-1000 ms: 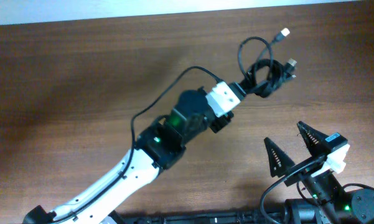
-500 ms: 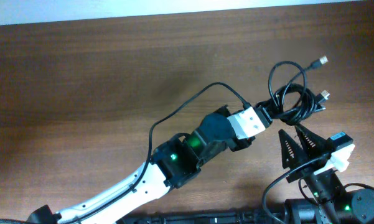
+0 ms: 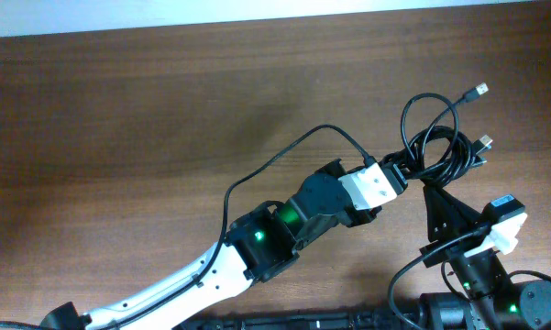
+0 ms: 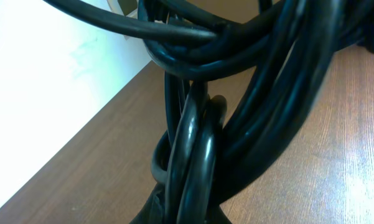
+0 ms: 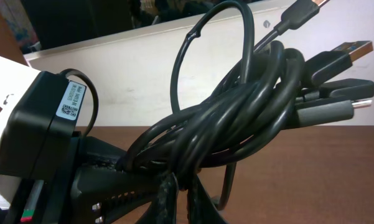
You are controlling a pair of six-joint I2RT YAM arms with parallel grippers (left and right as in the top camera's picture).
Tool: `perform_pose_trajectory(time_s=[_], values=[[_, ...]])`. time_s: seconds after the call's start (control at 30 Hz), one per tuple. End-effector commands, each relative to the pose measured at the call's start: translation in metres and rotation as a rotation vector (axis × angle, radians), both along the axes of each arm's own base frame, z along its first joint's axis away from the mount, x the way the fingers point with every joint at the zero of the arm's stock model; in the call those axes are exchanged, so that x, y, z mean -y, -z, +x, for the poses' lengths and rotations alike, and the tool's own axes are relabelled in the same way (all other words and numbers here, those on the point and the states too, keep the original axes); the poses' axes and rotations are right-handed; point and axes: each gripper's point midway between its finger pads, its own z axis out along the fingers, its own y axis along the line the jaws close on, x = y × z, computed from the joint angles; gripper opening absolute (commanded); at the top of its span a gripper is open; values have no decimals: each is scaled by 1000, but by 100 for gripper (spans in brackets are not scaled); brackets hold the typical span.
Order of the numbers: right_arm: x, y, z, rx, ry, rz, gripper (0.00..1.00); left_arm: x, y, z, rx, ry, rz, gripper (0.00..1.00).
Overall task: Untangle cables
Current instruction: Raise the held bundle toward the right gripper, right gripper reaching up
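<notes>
The cables (image 3: 440, 151) are a knotted black bundle with loose loops and small plug ends (image 3: 481, 90), held high above the wooden table at the right. My left gripper (image 3: 401, 170) is shut on the bundle's left side; in the left wrist view the cables (image 4: 199, 124) fill the frame above the left gripper (image 4: 190, 214). My right gripper (image 3: 429, 190) reaches up from below, shut on strands at the bundle's lower edge. In the right wrist view the cables (image 5: 236, 124) rise from the right gripper (image 5: 182, 202), beside the left gripper's black finger (image 5: 106, 183).
The left arm (image 3: 275, 229) crosses the table diagonally from the bottom left, its own thin black wire (image 3: 284, 156) arcing above it. The right arm's base (image 3: 495, 284) sits at the bottom right. The table's far edge (image 3: 257, 27) runs along the top.
The left gripper carried the bundle right and down to the right gripper. The right gripper's jaws went from wide open to shut on the bundle's lower strands.
</notes>
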Motion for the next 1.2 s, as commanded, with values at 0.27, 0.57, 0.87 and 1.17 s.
perform_pose_trajectory(time_s=[0.27,0.57,0.87,1.17], values=[[0,-5,-1,7,2,4,4,-21,-58,33,-14,-109,-265,0],[-3,6,-2,-37,-15,2,4,-36,-86,52,20,-79,-372,0],[-8,5,-4,-36,-47,3,48,-64,-90,83,130,-156,-319,0],[-16,-9,-11,10,-98,3,74,-66,-86,85,347,-129,-124,0]])
